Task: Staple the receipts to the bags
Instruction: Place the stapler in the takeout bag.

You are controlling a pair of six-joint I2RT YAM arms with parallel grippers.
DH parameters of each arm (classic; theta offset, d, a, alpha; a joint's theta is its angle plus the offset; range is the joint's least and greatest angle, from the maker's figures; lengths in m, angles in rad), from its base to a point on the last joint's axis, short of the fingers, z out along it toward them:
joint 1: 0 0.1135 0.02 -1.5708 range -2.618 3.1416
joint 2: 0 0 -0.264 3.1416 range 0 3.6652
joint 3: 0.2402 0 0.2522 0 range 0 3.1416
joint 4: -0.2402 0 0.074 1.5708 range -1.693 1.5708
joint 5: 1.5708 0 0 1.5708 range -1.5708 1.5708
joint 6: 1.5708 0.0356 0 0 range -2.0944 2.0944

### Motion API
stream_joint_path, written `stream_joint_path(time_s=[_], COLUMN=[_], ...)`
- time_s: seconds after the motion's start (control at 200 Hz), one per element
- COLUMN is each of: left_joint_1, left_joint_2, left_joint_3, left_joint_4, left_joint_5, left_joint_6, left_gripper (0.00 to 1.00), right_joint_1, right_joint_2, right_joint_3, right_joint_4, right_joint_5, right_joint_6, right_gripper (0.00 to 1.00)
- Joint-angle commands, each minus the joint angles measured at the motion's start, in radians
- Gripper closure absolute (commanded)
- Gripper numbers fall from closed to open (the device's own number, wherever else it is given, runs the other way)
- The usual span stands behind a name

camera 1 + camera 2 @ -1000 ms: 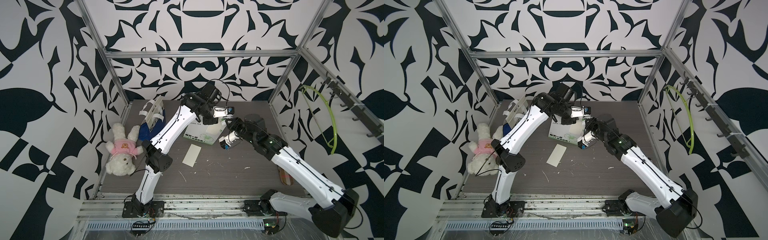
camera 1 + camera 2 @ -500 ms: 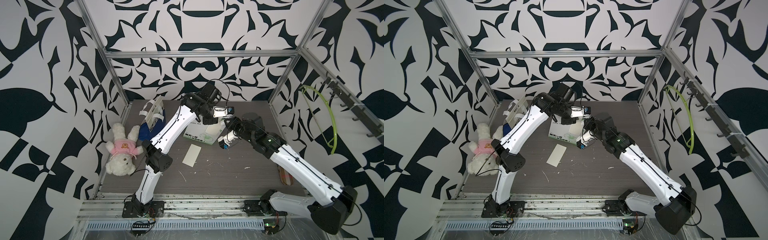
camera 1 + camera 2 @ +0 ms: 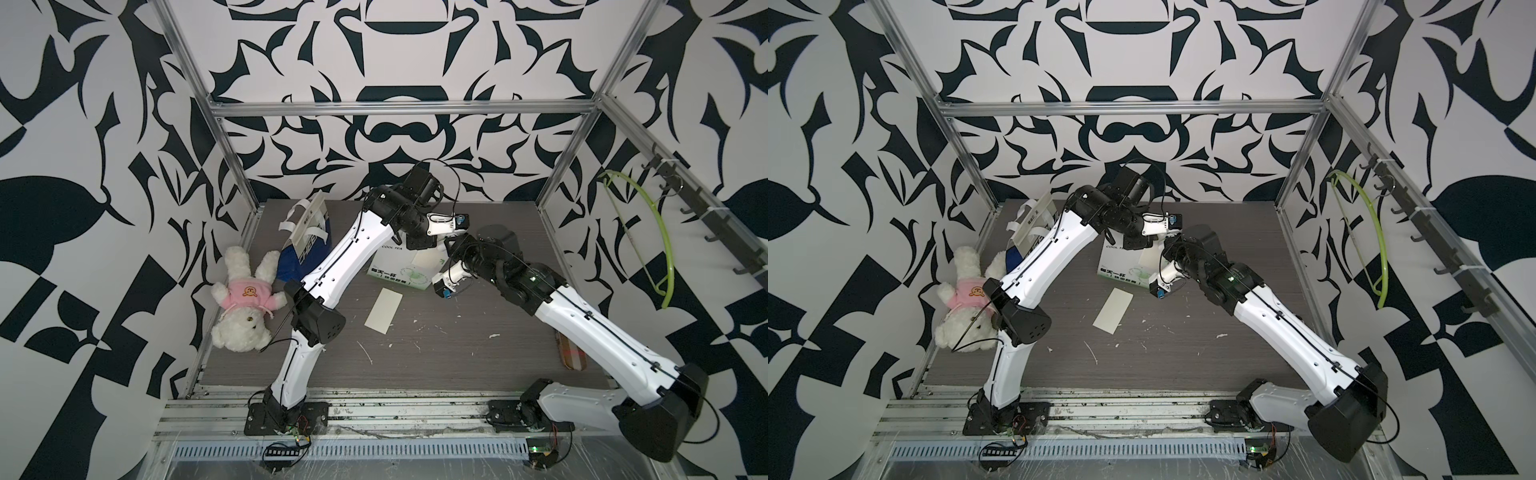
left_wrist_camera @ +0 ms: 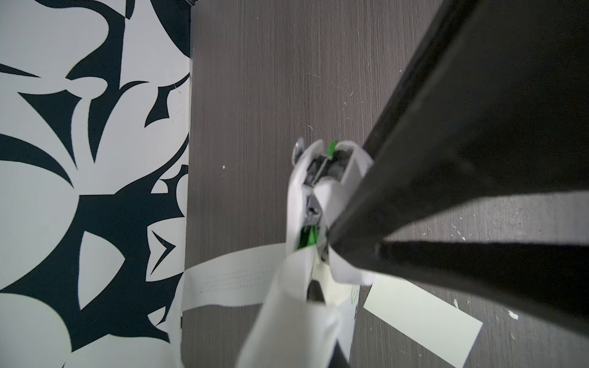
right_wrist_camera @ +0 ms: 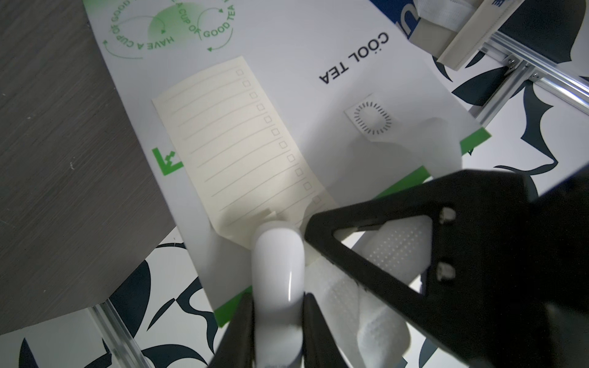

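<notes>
The white and green COOL TEA bag (image 3: 395, 272) (image 3: 1121, 270) (image 5: 318, 79) is held upright at the back middle of the table. A cream receipt (image 5: 242, 143) (image 3: 424, 259) rests on it. My right gripper (image 5: 277, 306) (image 3: 448, 249) is shut on the white stapler (image 5: 277, 264), whose nose sits on the receipt's near edge. My left gripper (image 3: 430, 246) (image 3: 1144, 245) is shut on the bag's white handle (image 5: 395, 251) (image 4: 229, 283) beside the stapler. A second receipt (image 3: 384, 309) (image 3: 1114, 309) (image 4: 420, 321) lies loose on the table. The navy CHEE bag (image 3: 307, 245) (image 3: 1027, 232) stands at the back left.
A white teddy bear in a pink shirt (image 3: 245, 299) (image 3: 963, 303) lies by the left wall. A brown flat object (image 3: 571, 353) sits under the right arm. A green hoop (image 3: 648, 241) hangs on the right wall. White scraps dot the grey table (image 3: 436, 365).
</notes>
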Motion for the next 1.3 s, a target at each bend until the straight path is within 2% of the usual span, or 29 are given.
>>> stream_joint_path(time_s=[0.0, 0.34, 0.38, 0.43, 0.56, 0.59, 0.61, 0.74, 0.82, 0.855, 1.035, 1.085, 1.18, 1.295], left_joint_1=[-0.008, -0.008, -0.008, -0.008, 0.01, 0.016, 0.02, 0.034, 0.053, 0.067, 0.138, 0.152, 0.157, 0.167], left_joint_2=[0.012, 0.001, 0.003, 0.003, 0.006, 0.006, 0.005, 0.012, 0.015, 0.016, -0.005, -0.025, -0.068, -0.086], left_joint_3=[0.029, 0.032, 0.029, 0.027, 0.035, 0.037, 0.037, 0.04, 0.037, 0.032, -0.047, -0.098, -0.189, -0.227], left_joint_4=[0.02, 0.02, 0.021, 0.023, 0.035, 0.039, 0.041, 0.053, 0.071, 0.081, 0.158, 0.195, 0.261, 0.287], left_joint_5=[0.034, 0.034, 0.034, 0.034, 0.059, 0.067, 0.07, 0.071, 0.074, 0.08, 0.143, 0.165, 0.163, 0.165], left_joint_6=[-0.011, -0.012, -0.014, -0.016, -0.045, -0.051, -0.055, -0.067, -0.087, -0.099, -0.177, -0.193, -0.2, -0.217], left_gripper=[1.0, 1.0, 1.0, 1.0, 1.0, 1.0, 1.0, 1.0, 1.0, 1.0, 1.0, 1.0, 1.0, 1.0], right_joint_1=[0.01, 0.011, 0.011, 0.01, 0.011, 0.012, 0.013, 0.015, 0.015, 0.015, 0.011, 0.008, -0.008, -0.013], right_joint_2=[0.003, 0.016, 0.014, 0.015, 0.0, -0.004, -0.006, -0.025, -0.047, -0.057, -0.073, -0.08, -0.083, -0.083], right_joint_3=[0.035, 0.017, 0.016, 0.021, 0.019, 0.015, 0.014, -0.006, -0.011, -0.009, 0.074, 0.07, 0.102, 0.123], right_joint_4=[0.0, 0.016, 0.029, 0.041, 0.046, 0.049, 0.053, 0.092, 0.095, 0.084, -0.051, -0.053, -0.07, -0.081], right_joint_5=[0.004, 0.024, 0.015, 0.005, -0.024, -0.028, -0.029, -0.032, -0.043, -0.05, -0.102, -0.119, -0.136, -0.133], right_joint_6=[-0.173, -0.195, -0.183, -0.155, -0.107, -0.099, -0.092, -0.027, 0.058, 0.11, 0.572, 0.622, 0.807, 0.937], right_gripper=[1.0, 1.0, 0.87, 0.63, 0.27, 0.09, 0.04, 0.02, 0.02, 0.03, 0.07, 0.07, 0.07, 0.07])
